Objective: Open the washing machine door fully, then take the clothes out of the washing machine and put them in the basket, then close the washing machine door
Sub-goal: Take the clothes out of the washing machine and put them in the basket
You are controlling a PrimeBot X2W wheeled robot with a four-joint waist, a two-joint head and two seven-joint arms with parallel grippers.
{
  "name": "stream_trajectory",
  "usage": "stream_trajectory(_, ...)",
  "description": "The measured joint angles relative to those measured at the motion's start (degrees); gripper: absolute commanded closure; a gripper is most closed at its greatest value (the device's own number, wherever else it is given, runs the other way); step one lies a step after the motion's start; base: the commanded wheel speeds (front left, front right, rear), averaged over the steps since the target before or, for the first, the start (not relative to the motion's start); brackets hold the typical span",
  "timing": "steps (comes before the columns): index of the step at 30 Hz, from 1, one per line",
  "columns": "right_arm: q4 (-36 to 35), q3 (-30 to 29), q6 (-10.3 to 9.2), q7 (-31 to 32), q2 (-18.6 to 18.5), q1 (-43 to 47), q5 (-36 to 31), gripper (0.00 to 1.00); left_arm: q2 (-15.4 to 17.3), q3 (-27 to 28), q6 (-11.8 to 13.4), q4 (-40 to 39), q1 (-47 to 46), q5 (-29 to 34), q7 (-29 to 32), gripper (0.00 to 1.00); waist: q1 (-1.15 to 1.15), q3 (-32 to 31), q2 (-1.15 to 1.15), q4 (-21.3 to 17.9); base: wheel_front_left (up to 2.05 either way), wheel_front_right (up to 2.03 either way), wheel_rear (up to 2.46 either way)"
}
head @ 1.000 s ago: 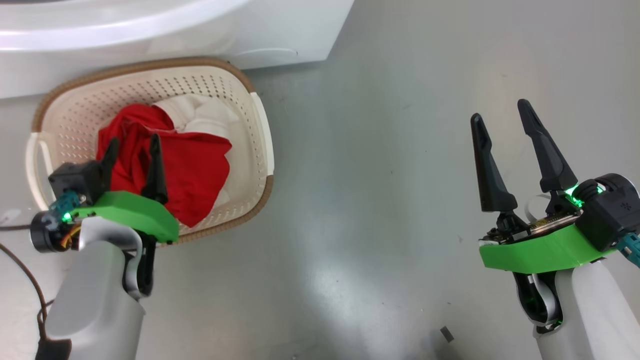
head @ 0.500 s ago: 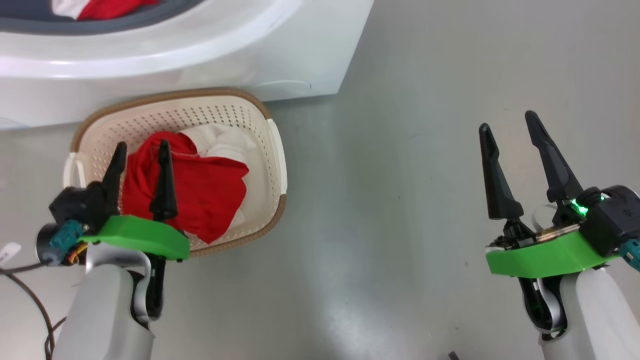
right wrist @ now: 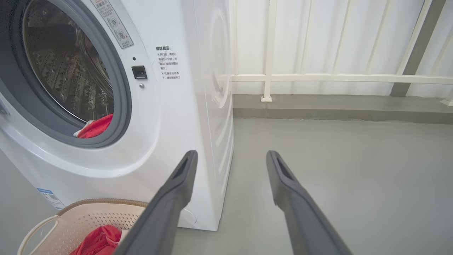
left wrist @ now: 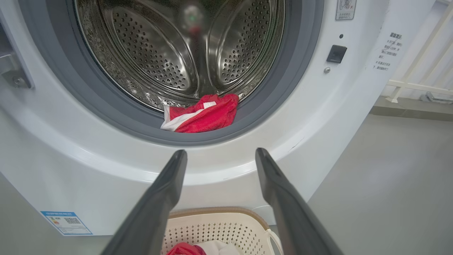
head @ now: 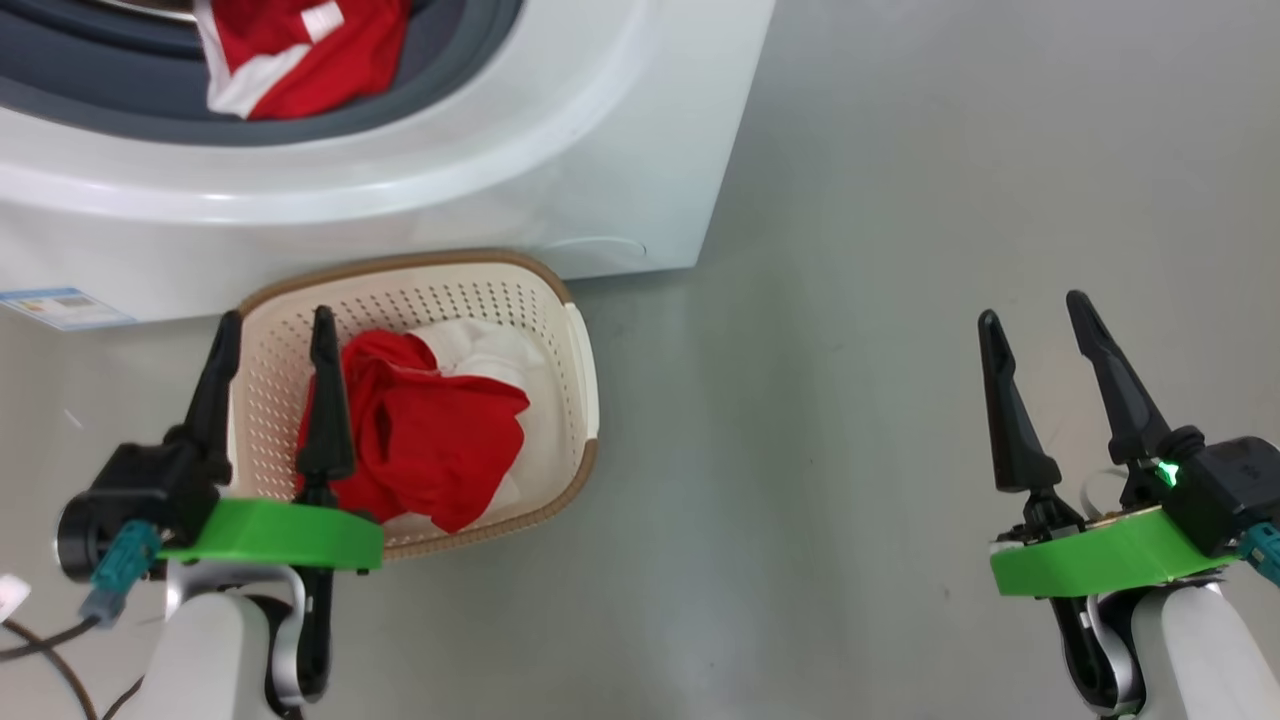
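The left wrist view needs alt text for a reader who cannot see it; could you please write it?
A red garment with white trim lies at the open mouth of the washing machine. The open left gripper points toward it, above a cream basket holding red and white clothes.

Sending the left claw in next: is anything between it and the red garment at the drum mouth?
Nothing visible does. The open left claw points at the red garment lying on the grey gasket, with only open air between; the basket sits below that path.
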Motion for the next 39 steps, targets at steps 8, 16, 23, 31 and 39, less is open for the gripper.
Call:
stream_trajectory(8,-0.59,-0.85,0.00,0.00,0.04,1.38,-0.46,0.00,-0.90,1.34,-0.09,-4.32,4.26,0.15,0.00,0.00,0.00,-3.38,0.00,0.72,0.00,0.00,0.00)
stream_trajectory(16,-1.53,-2.44,0.00,0.00,0.11,5.20,-1.67,0.00,-1.53,2.83,-1.57,-8.70,8.60,1.36,0.00,0.00,0.00,-6.98,0.00,1.37,0.00,0.00,0.00)
stream_trajectory(23,-2.14,-3.70,0.00,0.00,0.21,8.42,-2.07,0.00,-1.44,2.76,-2.69,-8.83,13.31,4.31,0.00,0.00,0.00,-10.48,0.00,1.57,0.00,0.00,0.00)
stream_trajectory(31,-2.82,-3.89,0.00,0.00,0.59,12.24,-2.41,0.00,-1.41,2.02,-3.65,-8.66,16.79,5.56,0.00,0.00,0.00,-14.51,0.00,1.55,0.00,0.00,0.00)
stream_trajectory(39,-3.49,-4.39,0.00,0.00,0.69,14.71,-2.54,0.00,-1.43,2.00,-3.69,-9.22,20.37,5.54,0.00,0.00,0.00,-17.20,0.00,1.24,0.00,0.00,0.00)
